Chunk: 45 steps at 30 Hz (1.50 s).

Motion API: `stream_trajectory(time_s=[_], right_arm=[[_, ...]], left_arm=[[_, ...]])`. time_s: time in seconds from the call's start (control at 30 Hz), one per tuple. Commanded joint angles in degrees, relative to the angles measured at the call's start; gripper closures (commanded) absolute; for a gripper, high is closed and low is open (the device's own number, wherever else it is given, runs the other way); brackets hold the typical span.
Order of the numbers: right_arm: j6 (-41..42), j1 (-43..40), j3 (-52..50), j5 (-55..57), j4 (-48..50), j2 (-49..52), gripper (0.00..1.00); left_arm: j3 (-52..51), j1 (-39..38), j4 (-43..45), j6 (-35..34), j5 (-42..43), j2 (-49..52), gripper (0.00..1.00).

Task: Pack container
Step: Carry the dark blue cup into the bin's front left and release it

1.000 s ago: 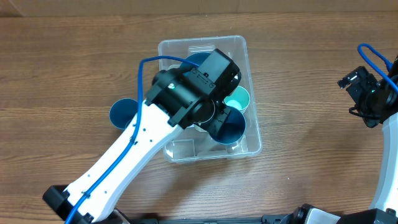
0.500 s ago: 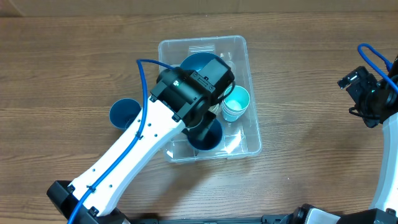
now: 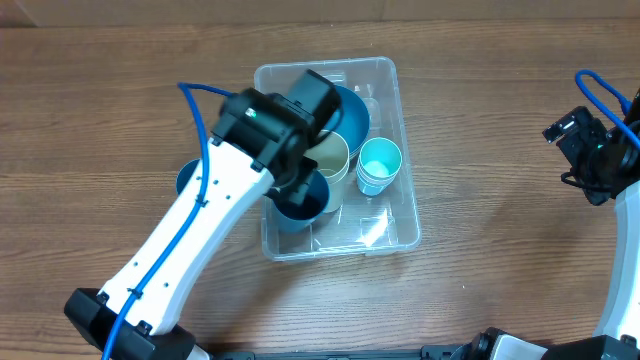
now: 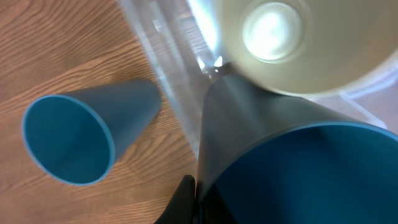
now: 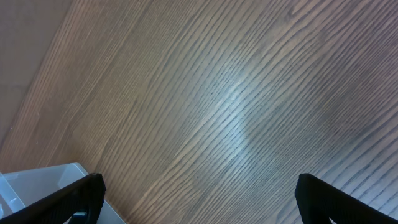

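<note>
Claw of left arm [image 3: 297,188], clamped on blue cup [image 3: 300,203], over container's [image 3: 396,228] 8 o'clock corner; free floor toward 4 o'clock. Right claw [image 3: 588,165], spread apart, far at 3 o'clock.

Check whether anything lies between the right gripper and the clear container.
Nothing visible does. Only bare table lies between the open right gripper and the container. The left gripper, holding a blue cup, hangs over the container's opposite side, out of that path.
</note>
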Motion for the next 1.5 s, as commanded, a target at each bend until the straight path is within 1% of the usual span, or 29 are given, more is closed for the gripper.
stream_trajectory(time_s=[0.0,0.2,0.53,0.67,0.7,0.87,1.23,1.3,1.37,1.4,1.43,1.47], right_arm=[[0.5,-0.2,0.5,-0.1,0.2,0.0,0.00],[0.5,-0.2,0.5,-0.1,0.2,0.0,0.00],[0.5,-0.2,0.5,-0.1,0.2,0.0,0.00],[0.5,-0.2,0.5,-0.1,0.2,0.0,0.00],[0.5,-0.2,0.5,-0.1,0.2,0.0,0.00],[0.5,-0.2,0.5,-0.1,0.2,0.0,0.00],[0.5,-0.2,0.5,-0.1,0.2,0.0,0.00],[0.5,-0.2,0.5,-0.1,0.2,0.0,0.00],[0.5,-0.2,0.5,-0.1,0.2,0.0,0.00],[0.5,-0.2,0.5,-0.1,0.2,0.0,0.00],[0.5,-0.2,0.5,-0.1,0.2,0.0,0.00],[0.5,-0.2,0.5,-0.1,0.2,0.0,0.00]], left_arm=[[0.1,2.9,0.8,-1.4,-1.6,-1.6,0.96],[0.1,5.0,2.6,-1.4,-0.7,-1.6,0.96],[0.1,5.0,2.5,-1.4,-1.0,-1.6,0.96],[0.1,5.0,2.4,-0.9,3.5,-1.6,0.94],[0.1,4.9,2.3,-1.0,4.1,-1.6,0.94],[0.1,5.0,2.3,-1.0,5.3,-1.6,0.78],[0.1,5.0,2.5,-1.0,6.4,-1.6,0.78],[0.1,5.0,2.4,-1.0,6.0,-1.6,0.81],[0.3,5.1,2.2,-1.4,3.5,-1.9,0.81],[0.7,5.2,1.7,-1.9,1.3,-2.3,0.80],[1.3,5.6,1.0,-2.4,-0.9,-2.7,0.74],[2.0,6.3,0.3,-3.2,-2.7,-3.2,0.72]])
